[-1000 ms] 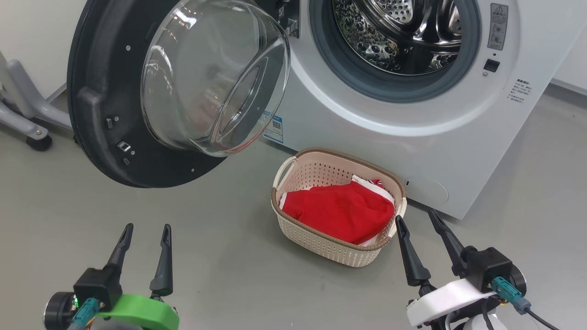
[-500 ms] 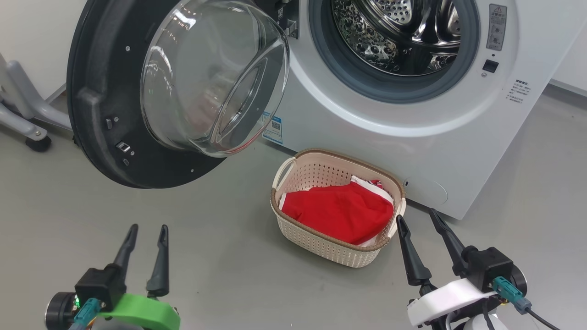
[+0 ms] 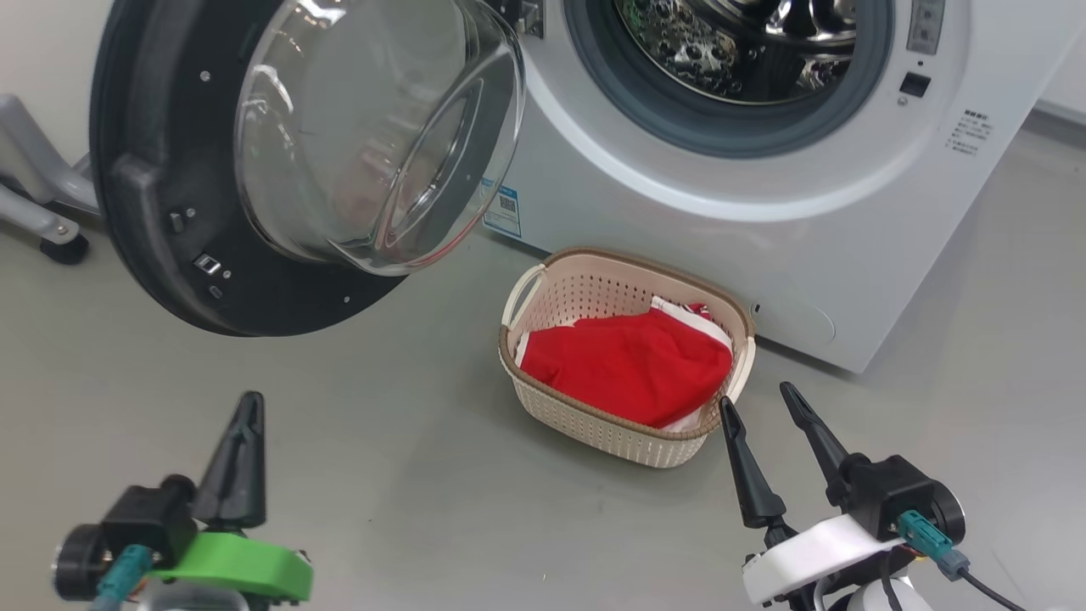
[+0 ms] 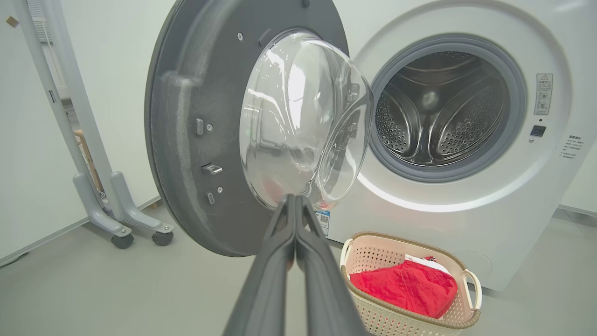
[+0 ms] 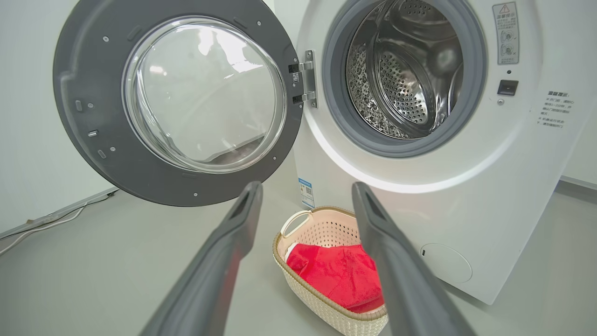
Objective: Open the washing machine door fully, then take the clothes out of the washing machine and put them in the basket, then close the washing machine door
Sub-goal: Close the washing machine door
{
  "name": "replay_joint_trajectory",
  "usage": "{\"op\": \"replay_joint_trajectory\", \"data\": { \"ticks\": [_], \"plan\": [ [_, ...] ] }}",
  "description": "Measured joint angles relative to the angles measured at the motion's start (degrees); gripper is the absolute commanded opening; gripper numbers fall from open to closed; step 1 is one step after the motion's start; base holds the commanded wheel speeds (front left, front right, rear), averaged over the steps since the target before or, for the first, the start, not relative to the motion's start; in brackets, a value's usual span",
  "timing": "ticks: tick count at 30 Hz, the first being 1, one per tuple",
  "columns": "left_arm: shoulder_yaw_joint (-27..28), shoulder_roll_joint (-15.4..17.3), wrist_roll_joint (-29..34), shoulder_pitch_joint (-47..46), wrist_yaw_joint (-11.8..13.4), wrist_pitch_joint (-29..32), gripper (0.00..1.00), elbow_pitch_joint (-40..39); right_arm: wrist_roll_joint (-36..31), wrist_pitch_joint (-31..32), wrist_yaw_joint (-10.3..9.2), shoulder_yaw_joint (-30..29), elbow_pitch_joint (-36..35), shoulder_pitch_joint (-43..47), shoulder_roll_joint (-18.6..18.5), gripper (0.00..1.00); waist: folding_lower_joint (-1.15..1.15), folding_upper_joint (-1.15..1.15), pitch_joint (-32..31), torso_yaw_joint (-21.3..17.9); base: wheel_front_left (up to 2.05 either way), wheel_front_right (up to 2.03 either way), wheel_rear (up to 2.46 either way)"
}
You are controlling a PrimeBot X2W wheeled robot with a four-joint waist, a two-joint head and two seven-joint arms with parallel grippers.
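The washing machine (image 3: 764, 229) stands ahead with its door (image 3: 153, 212) swung wide open to the left, glass bowl (image 3: 373, 136) bulging toward me. Its steel drum (image 4: 433, 121) looks empty. Red clothes (image 3: 632, 365) lie in the cream basket (image 3: 594, 428) on the floor in front of the machine. My left gripper (image 3: 246, 403) is shut on nothing, low at the left, well short of the door. In the left wrist view its fingers (image 4: 294, 242) press together. My right gripper (image 3: 759, 399) is open beside the basket's right end, empty; the right wrist view shows its fingers (image 5: 233, 233) spread.
A grey wheeled stand (image 4: 116, 219) sits by the wall left of the door. White walls close in on the left. Bare grey floor (image 3: 407, 475) stretches between my grippers and the basket. A cable (image 5: 51, 217) runs along the wall base.
My left gripper has closed from wide open to fully shut. The head camera tipped a little, shifting the whole scene up and left. The right gripper stays open.
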Motion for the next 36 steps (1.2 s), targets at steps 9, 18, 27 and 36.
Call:
{"op": "replay_joint_trajectory", "data": {
  "ticks": [9,18,27,36],
  "plan": [
    [6.7,6.9,-1.1,-6.9,-1.1,-0.5,0.0,-5.7,-2.4,1.8,-0.02,0.8,-1.3,-2.7,-1.1,1.0,0.0,0.0,4.7,-2.0,0.0,0.0,0.0],
    [19.0,16.4,-6.0,-16.3,-1.5,1.9,0.0,-5.5,-3.3,2.3,0.0,1.4,-1.8,-5.7,-1.7,1.0,0.0,0.0,9.1,-5.3,0.0,0.0,0.0],
    [31.3,20.6,-20.3,-26.3,-0.7,10.9,0.0,7.0,-3.4,2.3,0.07,2.0,-1.3,-7.0,-1.7,1.0,0.0,0.0,11.3,-9.4,0.0,0.0,0.0],
    [41.1,20.9,-33.3,-33.9,5.5,21.3,0.0,22.7,-3.4,2.3,0.33,2.8,0.0,-7.6,-1.5,1.0,0.0,0.0,11.5,-12.8,0.0,0.0,0.0]
  ]
}}
